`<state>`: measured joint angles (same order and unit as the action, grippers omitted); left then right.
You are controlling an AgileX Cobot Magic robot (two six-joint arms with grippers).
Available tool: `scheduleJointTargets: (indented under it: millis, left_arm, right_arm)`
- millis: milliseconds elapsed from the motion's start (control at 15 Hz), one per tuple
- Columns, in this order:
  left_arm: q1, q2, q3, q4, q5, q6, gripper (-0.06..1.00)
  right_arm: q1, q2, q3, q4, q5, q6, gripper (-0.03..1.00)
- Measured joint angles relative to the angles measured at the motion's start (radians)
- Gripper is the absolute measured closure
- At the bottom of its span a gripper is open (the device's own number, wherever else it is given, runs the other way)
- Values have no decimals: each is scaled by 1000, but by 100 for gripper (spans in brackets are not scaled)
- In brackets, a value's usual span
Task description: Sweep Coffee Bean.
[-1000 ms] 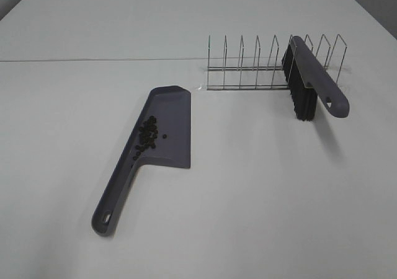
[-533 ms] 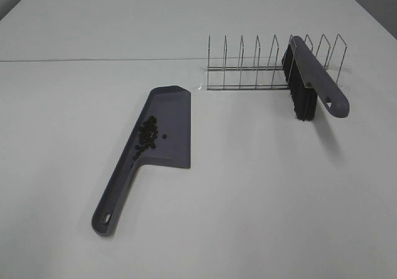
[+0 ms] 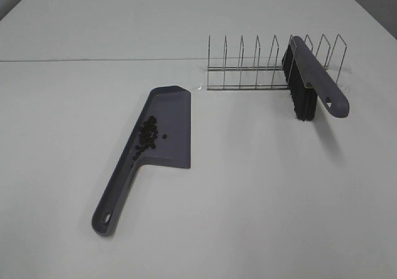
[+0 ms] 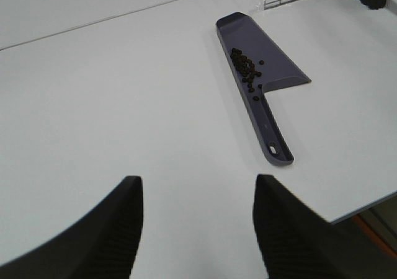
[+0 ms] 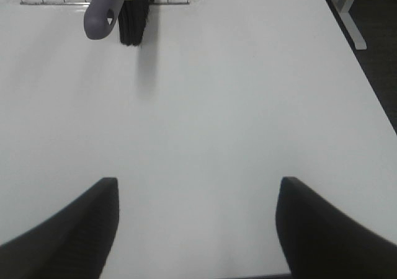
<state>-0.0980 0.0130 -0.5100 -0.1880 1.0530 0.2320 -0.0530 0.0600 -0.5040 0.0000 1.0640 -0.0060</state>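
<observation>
We find the coffee beans (image 3: 147, 136) already gathered in a loose dark cluster on the flat pan of the purple dustpan (image 3: 170, 130), close to where the pan narrows into its long handle, and the dustpan lies flat on the white table (image 3: 260, 198) left of centre with the handle pointing toward the near side. One or two beans sit a little apart from the bunch, but all that we can make out rest on the pan; we spot none loose on the table. Over on the far right, the brush (image 3: 310, 80) stands propped in the wire rack (image 3: 248, 65), bristles hanging down, nobody touching it. Our left gripper (image 4: 197, 220) hovers over bare table on the near side of the dustpan, jaws spread and empty. Our right gripper (image 5: 197, 223) hangs back too, well short of the brush, jaws spread wide, nothing between them. So to us the sweeping itself looks done, tools parked, and little seems left beyond perhaps emptying the pan.
</observation>
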Motion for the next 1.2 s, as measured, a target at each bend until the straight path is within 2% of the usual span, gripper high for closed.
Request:
scheduleJointTargets:
  millis: [467,733,933,1200]
  left_arm:
    - [0,-18,1,0,0,1,42]
    - [0,-18,1,1,0,1,42]
    - [51,-19,1,4,0,1,42]
    - [50,-19,1,7,0,1,42]
  right_arm:
    - [0,-44,0,0,0,0,29]
    - [49,-44,0,0,0,0,29]
    - [49,-44,0,0,0,0,29]
    - [49,-66,0,0,1,0,29]
